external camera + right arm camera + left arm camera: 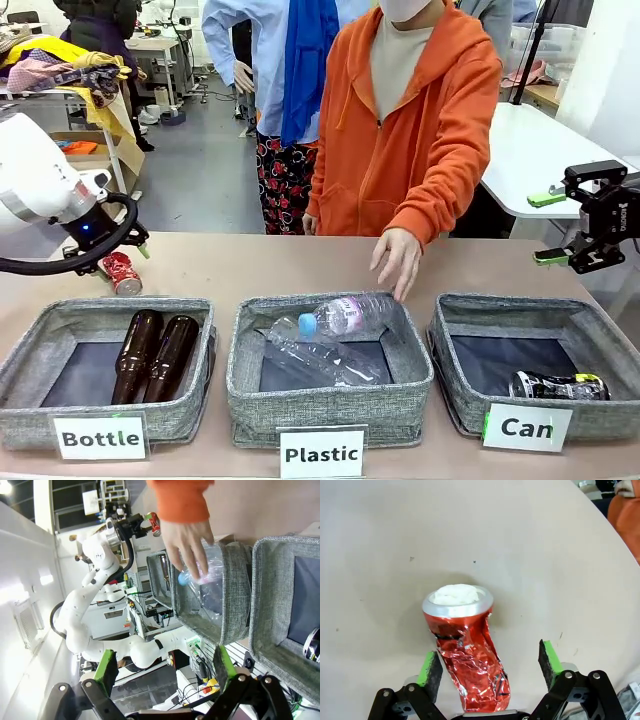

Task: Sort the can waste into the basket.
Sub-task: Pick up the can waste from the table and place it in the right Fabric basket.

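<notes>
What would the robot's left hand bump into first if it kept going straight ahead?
Most likely the red can: it lies on the table, its crushed end between the open fingers of the left hand. How far off it is, the picture can't say.

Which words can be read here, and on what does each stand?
"Bottle": left label, on the left bin.
"Plastic": middle label, on the middle bin.
"Can": right label, on the basket.
Print on the black can and the red can: unreadable.
</notes>
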Robot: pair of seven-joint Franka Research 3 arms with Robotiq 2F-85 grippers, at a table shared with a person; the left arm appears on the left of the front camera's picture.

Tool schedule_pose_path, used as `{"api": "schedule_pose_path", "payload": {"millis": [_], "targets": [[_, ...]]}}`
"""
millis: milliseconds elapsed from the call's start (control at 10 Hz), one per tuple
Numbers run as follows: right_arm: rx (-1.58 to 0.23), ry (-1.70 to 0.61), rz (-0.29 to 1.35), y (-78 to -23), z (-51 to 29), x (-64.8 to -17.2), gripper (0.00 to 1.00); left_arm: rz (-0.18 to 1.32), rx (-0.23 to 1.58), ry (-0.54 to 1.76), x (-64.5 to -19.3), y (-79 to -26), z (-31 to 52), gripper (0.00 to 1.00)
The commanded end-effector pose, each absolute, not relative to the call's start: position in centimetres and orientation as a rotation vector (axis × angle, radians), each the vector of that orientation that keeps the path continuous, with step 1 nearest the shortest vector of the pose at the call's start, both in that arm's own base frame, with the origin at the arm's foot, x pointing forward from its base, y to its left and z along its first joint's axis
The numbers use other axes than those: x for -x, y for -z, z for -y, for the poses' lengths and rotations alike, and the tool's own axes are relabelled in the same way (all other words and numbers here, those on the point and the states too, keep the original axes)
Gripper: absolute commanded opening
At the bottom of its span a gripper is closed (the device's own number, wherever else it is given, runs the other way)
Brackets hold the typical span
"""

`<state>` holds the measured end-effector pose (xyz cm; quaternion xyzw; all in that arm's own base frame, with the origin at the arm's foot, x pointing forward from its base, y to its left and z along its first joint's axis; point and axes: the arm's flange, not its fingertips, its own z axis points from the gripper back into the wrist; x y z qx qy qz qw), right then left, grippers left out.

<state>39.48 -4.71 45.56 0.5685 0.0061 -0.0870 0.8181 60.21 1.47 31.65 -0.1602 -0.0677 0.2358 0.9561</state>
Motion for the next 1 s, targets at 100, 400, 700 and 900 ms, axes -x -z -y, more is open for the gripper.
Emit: {"api": "schedule_pose_path", "payload": {"millis": [100,400,700,900], "targets": [[-1.202,0.181,-0.027,-46.0,5.0,-39.6,1.0,0.149,0.329,-0.518,-60.6,-31.5,-2.4,1.0],[-1.202,0.181,-0.027,-46.0,5.0,-39.6,1.0,0.149,0.296,-0.584,-60.8,-31.2,-3.8,1.0],[-1.202,0.181,-0.027,-46.0,5.0,-39.6,1.0,0.16,0.21,-0.655,-60.9,-30.8,-4.4,1.0],[-1.202,0.181,-0.027,-46.0,5.0,-39.6,1.0,0.149,0.181,-0.641,-61.2,-30.6,-4.2,1.0]]}}
